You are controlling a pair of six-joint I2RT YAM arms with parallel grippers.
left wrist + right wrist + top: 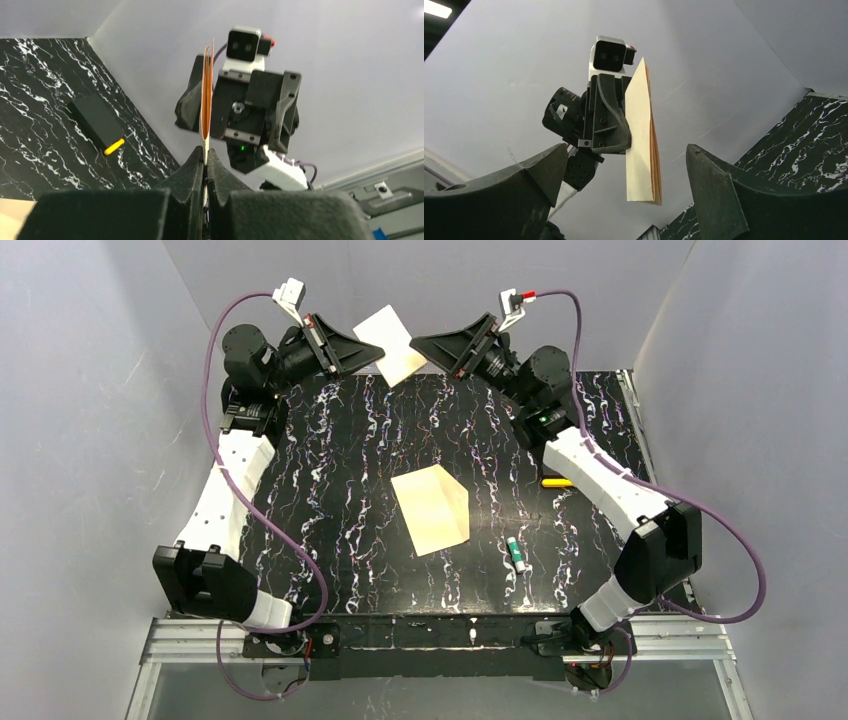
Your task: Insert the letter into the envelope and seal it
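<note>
The letter [388, 342], a cream-tan oblong, hangs in the air over the table's far edge, pinched at its lower left edge by my left gripper [378, 356], which is shut on it. In the left wrist view it stands edge-on [206, 95] above the closed fingers [206, 152], showing tan layers. My right gripper [420, 346] is open and faces it from the right. In the right wrist view the letter [640, 135] hangs between the spread fingers [625, 146], touching neither. The envelope [430, 512], pale yellow with its flap open, lies flat mid-table.
A white glue stick with a green cap [516, 554] lies right of the envelope. A black object with a yellow tip [556, 481] lies near the right arm and also shows in the left wrist view [100, 122]. Grey walls enclose the black marbled table [330, 490].
</note>
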